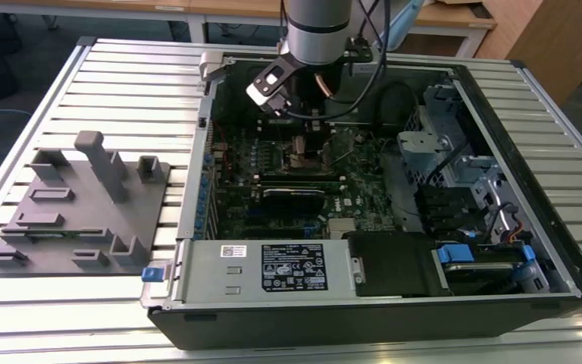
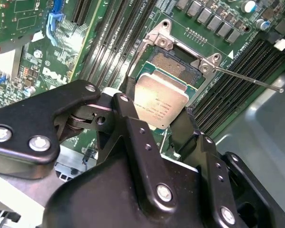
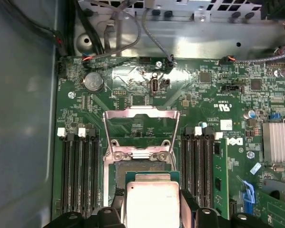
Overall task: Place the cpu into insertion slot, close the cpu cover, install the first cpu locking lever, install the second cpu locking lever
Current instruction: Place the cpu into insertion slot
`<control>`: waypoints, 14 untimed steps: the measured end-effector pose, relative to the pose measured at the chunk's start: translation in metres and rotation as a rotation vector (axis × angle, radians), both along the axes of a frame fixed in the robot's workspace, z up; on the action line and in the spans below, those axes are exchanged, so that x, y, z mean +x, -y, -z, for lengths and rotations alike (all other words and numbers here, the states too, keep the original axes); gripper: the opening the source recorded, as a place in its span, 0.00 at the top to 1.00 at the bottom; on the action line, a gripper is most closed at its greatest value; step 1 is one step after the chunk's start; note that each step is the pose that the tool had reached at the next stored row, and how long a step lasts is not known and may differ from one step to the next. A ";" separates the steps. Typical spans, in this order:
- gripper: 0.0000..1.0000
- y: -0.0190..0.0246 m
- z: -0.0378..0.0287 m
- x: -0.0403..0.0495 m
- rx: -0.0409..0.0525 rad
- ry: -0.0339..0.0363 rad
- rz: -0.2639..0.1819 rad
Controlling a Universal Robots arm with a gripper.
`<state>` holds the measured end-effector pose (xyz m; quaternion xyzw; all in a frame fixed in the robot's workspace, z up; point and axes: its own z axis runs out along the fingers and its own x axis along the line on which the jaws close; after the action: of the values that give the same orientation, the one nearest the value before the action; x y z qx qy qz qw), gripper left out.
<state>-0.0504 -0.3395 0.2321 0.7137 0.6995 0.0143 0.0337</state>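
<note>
An open computer case lies on a slatted metal table. The arm reaches down into it from the far side. Its pincer hangs low over the middle of the green motherboard.

In both wrist views the pincer is closed narrow on the cpu. One black finger presses each of two opposite edges, and the pale metal top faces up. The chip is held roughly level, partly over the insertion slot. Part of the slot's dark contact field is exposed beyond the chip's edge. Whether the chip touches the slot I cannot tell.

The cpu cover stands swung open on its hinge at the slot's far edge. Board components show through its square window. In the second wrist view a thin locking lever juts out unlatched from a corner of the slot, crossing above the black memory slots.

More memory slots flank the slot on both sides in the first wrist view. A coin cell sits beyond them, and a finned heat sink lies well apart.

In the exterior view a grey power supply fills the case's near edge. A grey fixture plate rests on the table at the exterior view's left.
</note>
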 end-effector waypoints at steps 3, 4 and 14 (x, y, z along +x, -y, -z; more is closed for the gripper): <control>0.46 -0.0001 0.0005 0.0000 0.0067 0.0000 0.005; 0.46 -0.0001 0.0007 0.0001 0.0128 0.0000 0.005; 0.46 -0.0002 0.0114 0.0000 0.0382 0.0001 0.005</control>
<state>-0.0504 -0.3394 0.2207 0.7161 0.6971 0.0276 0.0202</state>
